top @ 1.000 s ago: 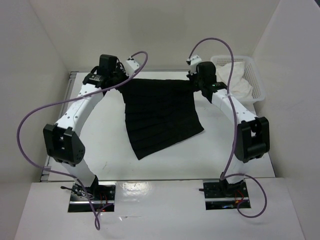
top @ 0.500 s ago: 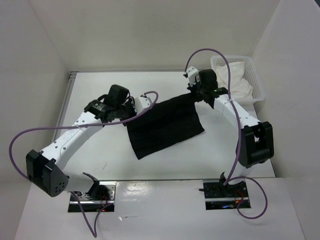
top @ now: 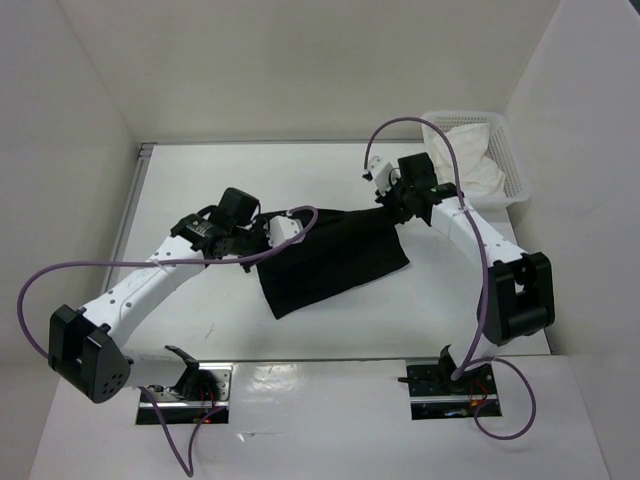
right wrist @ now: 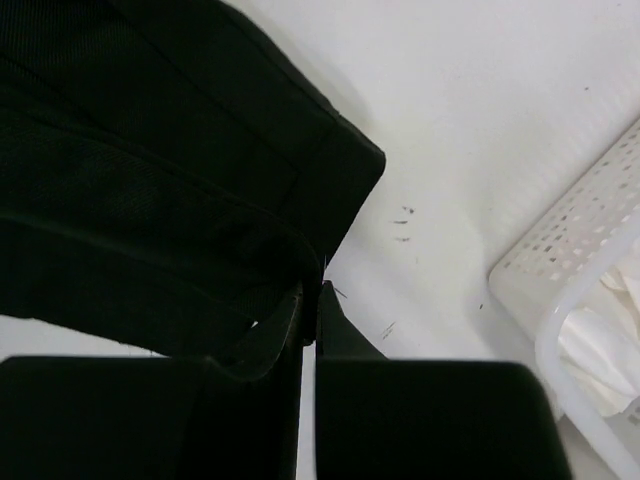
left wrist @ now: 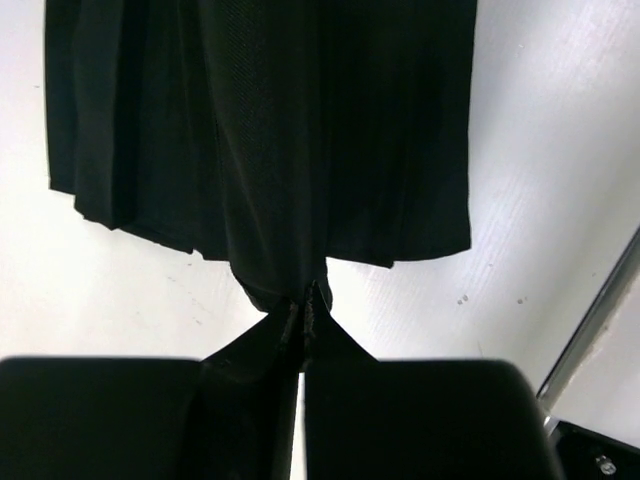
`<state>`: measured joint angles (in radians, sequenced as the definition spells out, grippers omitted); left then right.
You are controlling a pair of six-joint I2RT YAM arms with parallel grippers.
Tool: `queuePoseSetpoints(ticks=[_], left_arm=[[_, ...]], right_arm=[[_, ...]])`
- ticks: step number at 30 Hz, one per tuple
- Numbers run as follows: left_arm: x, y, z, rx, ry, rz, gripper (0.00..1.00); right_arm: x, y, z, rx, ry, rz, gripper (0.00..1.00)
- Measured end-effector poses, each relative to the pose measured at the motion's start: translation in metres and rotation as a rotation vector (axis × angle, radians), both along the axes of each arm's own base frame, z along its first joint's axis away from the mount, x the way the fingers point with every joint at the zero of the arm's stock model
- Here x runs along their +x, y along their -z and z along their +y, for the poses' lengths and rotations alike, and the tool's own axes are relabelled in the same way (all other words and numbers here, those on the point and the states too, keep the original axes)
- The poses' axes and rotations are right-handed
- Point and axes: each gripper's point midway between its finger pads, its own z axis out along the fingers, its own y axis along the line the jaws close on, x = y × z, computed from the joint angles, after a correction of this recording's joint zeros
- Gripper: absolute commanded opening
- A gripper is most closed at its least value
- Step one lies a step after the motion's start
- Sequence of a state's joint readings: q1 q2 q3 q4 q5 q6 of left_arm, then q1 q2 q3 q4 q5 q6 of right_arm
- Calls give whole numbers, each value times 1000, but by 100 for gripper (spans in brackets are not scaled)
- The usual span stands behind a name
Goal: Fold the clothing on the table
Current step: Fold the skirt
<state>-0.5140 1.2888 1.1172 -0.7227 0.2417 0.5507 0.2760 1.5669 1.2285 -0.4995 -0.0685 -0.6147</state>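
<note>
Nearer came the black skirt's [top: 330, 262] far edge, pinched by the tightly closed left gripper [top: 287, 230] and right gripper [top: 393, 207] to fold it over.

White perforated plastic basket [top: 513, 165] stands in the far right corner, close against the white enclosure walls [top: 300, 70]. It holds crumpled white cloth [top: 470, 165], heaped to about rim level. Whether this is one piece or several cannot be told. The basket's side is latticed.

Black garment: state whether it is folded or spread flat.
Partly folded: the black garment lies doubled over its own pleats, left claw and right claw shut on its edge.
</note>
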Motion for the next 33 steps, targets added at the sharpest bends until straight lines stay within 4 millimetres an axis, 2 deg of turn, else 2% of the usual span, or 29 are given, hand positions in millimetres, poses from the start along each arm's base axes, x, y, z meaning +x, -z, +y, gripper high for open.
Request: queuePoseSetpoints(ticks=[3, 5, 8, 12, 16, 19, 20, 22, 23, 25, 27, 28, 31, 33], left_arm=[[-6, 3, 0, 3, 17, 22, 24], [-11, 7, 3, 18, 29, 40, 36], [-19, 14, 7, 35, 33, 73, 45], [-26, 17, 11, 45, 33, 95, 46], [-28, 7, 15, 39, 26, 62, 46], [-29, -4, 16, 23, 19, 23, 47], [-29, -8, 17, 16, 15, 7, 49], [-29, -13, 19, 7, 7, -21, 51], [-28, -15, 20, 2, 1, -35, 54], [-25, -18, 25, -17, -36, -49, 66], [-20, -21, 34, -34, -86, -63, 72], [-16, -22, 38, -48, -119, -68, 83], [-4, -28, 58, -97, -241, -94, 100], [1, -31, 70, -124, -313, -114, 100]], right_arm=[[-10, 5, -2, -34, -33, 24, 24], [-17, 10, -4, -66, -55, 42, 34], [-35, 21, -10, -124, -92, 91, 35], [-61, 29, -6, -172, -164, 148, 36], [-86, 31, 0, -205, -242, 211, 36], [-106, 28, 6, -214, -293, 250, 42], [-110, 25, 8, -208, -306, 249, 49], [-114, 16, 13, -188, -311, 222, 57], [-114, 10, 15, -171, -309, 202, 67], [-114, -3, 23, -116, -298, 157, 84], [-110, -13, 31, -66, -280, 121, 99], [-107, -17, 37, -45, -275, 107, 99], [-93, -20, 63, 22, -260, 85, 99], [-82, -15, 76, 48, -243, 97, 99]])
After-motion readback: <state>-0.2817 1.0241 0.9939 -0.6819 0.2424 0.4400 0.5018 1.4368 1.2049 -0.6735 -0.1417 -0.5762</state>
